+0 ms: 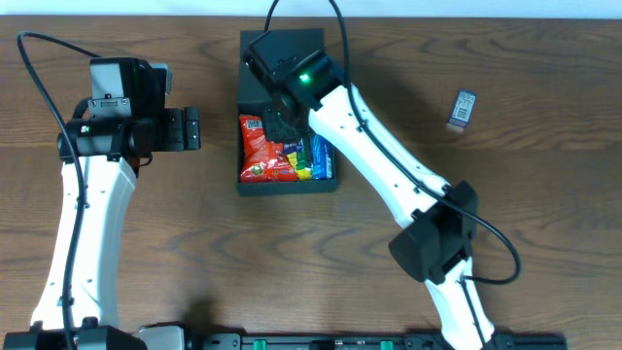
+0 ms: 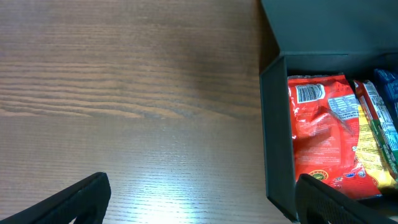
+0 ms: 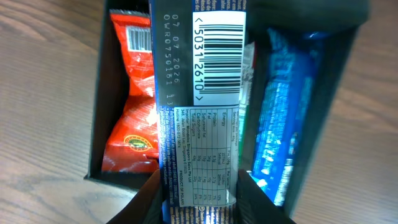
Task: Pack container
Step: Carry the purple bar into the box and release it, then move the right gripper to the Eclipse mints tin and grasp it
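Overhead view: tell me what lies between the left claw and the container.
Only bare wooden table separates the left claw from the container, with nothing lying between. The overhead view shows it, and the left wrist view agrees.

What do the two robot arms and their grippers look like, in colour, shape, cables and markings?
Both arms have white tubular links with black joint housings. The left arm and the right arm each carry a small green light near the wrist and a thin black cable. The left gripper and the right gripper have black fingers. No readable markings show.
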Available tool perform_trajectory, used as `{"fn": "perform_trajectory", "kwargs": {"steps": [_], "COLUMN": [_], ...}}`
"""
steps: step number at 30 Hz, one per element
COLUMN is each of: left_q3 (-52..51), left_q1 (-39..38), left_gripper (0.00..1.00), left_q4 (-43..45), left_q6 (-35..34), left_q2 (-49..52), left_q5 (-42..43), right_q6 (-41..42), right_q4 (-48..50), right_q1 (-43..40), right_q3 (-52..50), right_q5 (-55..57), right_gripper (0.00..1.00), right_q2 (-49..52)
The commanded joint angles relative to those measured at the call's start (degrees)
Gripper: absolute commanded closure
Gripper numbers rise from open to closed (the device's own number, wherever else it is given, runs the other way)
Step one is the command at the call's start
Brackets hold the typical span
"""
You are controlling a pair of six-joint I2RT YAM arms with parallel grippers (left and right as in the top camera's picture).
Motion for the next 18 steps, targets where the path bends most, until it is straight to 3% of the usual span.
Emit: {"fn": "perform_trajectory", "kwargs": {"steps": [1, 15, 18], "left_q3": [1.2, 1.2, 1.2], "left_q1": [0.1, 0.1, 0.1], "left_gripper": [0.05, 0.05, 0.05], "left_q4": [-0.1, -0.2, -0.2], "left_q6": [-0.3, -0.5, -0.5], "left_q2": [0.4, 0.4, 0.4], "left_q5": [0.6, 1.9, 1.9], "right_q6": [4.1, 8.8, 8.8], "right_q4": [-0.2, -0.3, -0.3], "right_q1": [0.3, 0.2, 0.2], "right_q3": [-0.3, -0.3, -0.3], "right_q5": [-3.4, -3.3, -3.0], "right_gripper": [0.97, 0.95, 0.77], "right_q2": [4.0, 9.9, 9.9]}}
